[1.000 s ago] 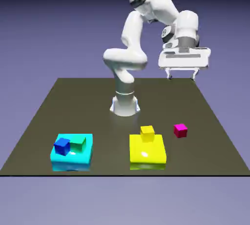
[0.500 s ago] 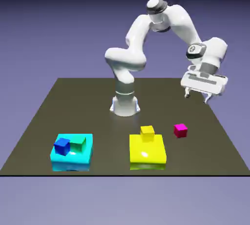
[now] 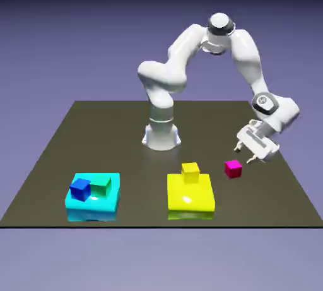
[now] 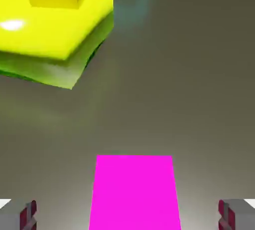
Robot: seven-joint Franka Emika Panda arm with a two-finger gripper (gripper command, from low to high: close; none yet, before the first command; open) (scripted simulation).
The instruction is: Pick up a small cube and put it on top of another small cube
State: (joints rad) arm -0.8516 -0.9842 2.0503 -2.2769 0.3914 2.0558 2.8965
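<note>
Claw (image 3: 244, 155) spread wide and empty, tilted near the pink cube (image 3: 233, 169), presumably to straddle it for gripping.

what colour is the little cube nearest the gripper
Magenta: the cube shows best in the hand view, low between the open fingertips.

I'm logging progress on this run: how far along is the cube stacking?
Done: the end effector is open and close to the pink cube, which lies between its fingertips in the hand view.
In hand: nothing is gripped; it seems to be lining up for the grasp.
Left: grasp, lift and set the pink cube on another small cube. It is still on the table, unstacked.
</note>
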